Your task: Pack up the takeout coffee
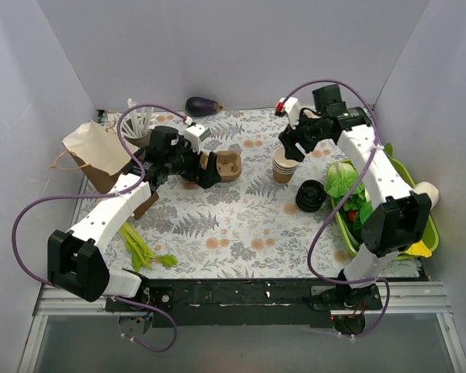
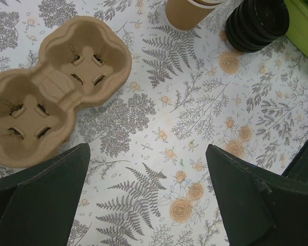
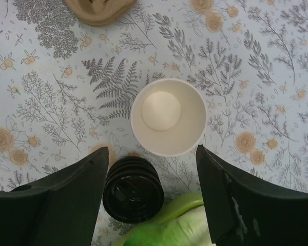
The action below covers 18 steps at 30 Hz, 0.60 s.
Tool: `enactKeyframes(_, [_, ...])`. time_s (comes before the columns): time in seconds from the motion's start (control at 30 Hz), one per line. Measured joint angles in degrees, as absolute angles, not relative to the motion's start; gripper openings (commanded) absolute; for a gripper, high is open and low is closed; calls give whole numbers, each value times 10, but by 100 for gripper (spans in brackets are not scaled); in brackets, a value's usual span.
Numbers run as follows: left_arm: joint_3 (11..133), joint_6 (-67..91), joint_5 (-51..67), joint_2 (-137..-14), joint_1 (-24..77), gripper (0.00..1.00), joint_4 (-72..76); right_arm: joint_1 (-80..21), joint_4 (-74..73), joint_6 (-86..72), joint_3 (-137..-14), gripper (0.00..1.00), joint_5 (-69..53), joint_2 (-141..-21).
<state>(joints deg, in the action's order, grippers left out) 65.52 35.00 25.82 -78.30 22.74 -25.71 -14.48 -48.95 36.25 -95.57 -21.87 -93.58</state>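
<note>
Where the fern-and-flower printed tabletop (image 1: 241, 225) spreads between the two arms, the paper goods sit in a loose row. A two-well cup carrier (image 2: 56, 87) of rough moulded brown pulp lies flat, each well cut with a cross of small tabs. Near it stands a stack of lidless paper cups (image 3: 168, 117), tapered, kraft-tan outside and smooth off-white inside. Just beside them is a pile of round ribbed black plastic lids (image 3: 133, 189). A creased brown paper bag (image 1: 93, 151) with twisted handles stands at the far left.

The left fingers (image 2: 41, 200), dark and wedge-shaped, are spread as wide as they go over bare tabletop beside the carrier, touching nothing. The right fingers (image 3: 61, 200) hang fairly wide above the cup stack and lids, gripping nothing.

I cannot make out the takeout coffee, a cup with its lid on, in any view.
</note>
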Motion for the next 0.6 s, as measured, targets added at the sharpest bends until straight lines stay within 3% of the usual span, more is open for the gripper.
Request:
enactKeyframes(0.1, [655, 350, 257, -776, 227, 98, -253, -181, -528, 378, -1009, 58, -205, -995])
enactKeyframes(0.17, [655, 350, 257, -773, 227, 98, -252, -188, -575, 378, -1080, 55, -197, -1053])
enactKeyframes(0.23, [655, 351, 257, -772, 227, 98, -252, -187, -608, 372, -1154, 55, -192, -1114])
enactKeyframes(0.6, [642, 368, 252, -765, 227, 98, -239, -192, -676, 358, -1166, 53, -183, -1144])
